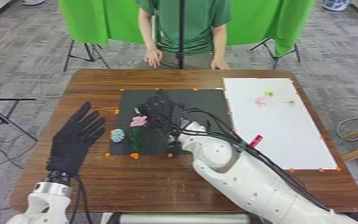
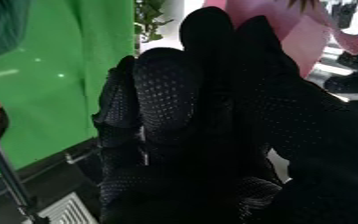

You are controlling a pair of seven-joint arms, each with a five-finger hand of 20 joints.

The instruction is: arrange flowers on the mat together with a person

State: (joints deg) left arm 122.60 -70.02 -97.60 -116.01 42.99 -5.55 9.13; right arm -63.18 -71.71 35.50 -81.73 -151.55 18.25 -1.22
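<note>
Settling the pink flower neatly on the black mat needs the right hand, whose grip I cannot tell, to move gently, leaving the blue flower undisturbed.

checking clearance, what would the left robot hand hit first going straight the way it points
The left robot hand likely has a free way over the table, just left of the dark mat; its height is unclear.

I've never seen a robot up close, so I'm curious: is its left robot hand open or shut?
Open: the left robot hand has its fingers straight and spread, beside the dark mat.
</note>
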